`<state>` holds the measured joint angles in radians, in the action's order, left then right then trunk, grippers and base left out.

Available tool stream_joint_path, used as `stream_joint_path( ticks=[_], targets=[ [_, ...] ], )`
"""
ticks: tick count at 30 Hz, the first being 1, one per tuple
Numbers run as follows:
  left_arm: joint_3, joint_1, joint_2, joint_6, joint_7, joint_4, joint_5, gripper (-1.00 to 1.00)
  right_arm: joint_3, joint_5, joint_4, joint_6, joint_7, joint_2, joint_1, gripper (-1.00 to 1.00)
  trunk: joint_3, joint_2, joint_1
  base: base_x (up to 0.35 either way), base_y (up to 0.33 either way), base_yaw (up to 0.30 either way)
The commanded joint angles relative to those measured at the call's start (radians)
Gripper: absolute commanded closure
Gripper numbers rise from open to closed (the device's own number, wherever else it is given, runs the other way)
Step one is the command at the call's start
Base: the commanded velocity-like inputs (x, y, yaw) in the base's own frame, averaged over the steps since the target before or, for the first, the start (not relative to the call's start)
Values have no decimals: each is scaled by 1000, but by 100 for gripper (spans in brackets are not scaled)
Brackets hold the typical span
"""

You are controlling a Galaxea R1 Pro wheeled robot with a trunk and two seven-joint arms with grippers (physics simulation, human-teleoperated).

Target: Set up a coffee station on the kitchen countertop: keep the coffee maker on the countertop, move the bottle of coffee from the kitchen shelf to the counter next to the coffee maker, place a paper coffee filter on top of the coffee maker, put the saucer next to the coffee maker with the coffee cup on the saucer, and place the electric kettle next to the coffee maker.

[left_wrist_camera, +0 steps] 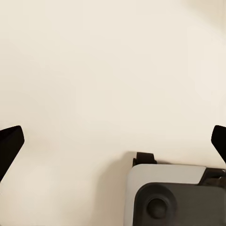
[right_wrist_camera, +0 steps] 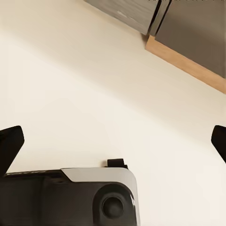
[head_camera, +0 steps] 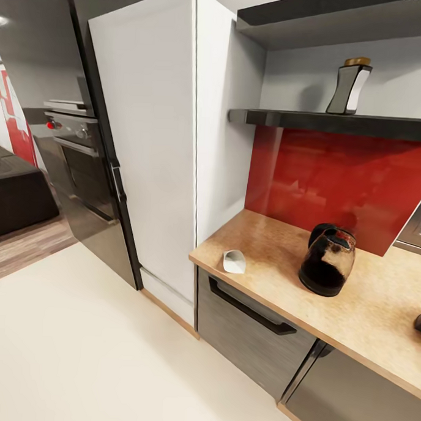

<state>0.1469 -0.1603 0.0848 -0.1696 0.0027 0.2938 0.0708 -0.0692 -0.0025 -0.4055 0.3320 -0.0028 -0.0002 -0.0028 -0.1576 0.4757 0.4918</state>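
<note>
Going left to right in the head view, an oven [head_camera: 76,134] stands back along the far wall, then a tall white cabinet [head_camera: 158,141], and after it the wooden surface [head_camera: 377,316] against a red backsplash [head_camera: 340,179]. Near the surface's left end lies a small white folded thing [head_camera: 234,261] — probably the paper filter, though I cannot be sure. Further right stands the dark kettle [head_camera: 328,260], and above it on the shelf [head_camera: 337,122] the bottle of coffee [head_camera: 350,87] waits, not yet brought down. A dark shape at the right edge is cut off and I cannot name it. Both grippers hang over the pale floor [head_camera: 94,352] — the left gripper [left_wrist_camera: 113,141] spread wide and empty, the right gripper [right_wrist_camera: 113,141] likewise released. By my judgement the task is barely begun: nothing looks arranged.
</note>
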Motion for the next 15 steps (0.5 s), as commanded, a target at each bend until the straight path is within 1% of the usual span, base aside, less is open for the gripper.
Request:
stream_joint_path(
  ticks=[1, 11, 15],
  targets=[
    [5, -1, 0, -4, 0, -1, 7, -100, -1, 0, 0, 2, 0, 0, 0, -100, 2, -6, -4, 0, 0, 0],
    [5, -1, 0, -4, 0, -1, 7, -100, -1, -1, -1, 3, 0, -1, 0, -100, 33, -76, -42, 0, 0, 0],
    [5, -1, 0, -4, 0, -1, 7, -100, -1, -1, -1, 2, 0, -1, 0, -100, 33, -76, -42, 0, 0, 0]
  ],
)
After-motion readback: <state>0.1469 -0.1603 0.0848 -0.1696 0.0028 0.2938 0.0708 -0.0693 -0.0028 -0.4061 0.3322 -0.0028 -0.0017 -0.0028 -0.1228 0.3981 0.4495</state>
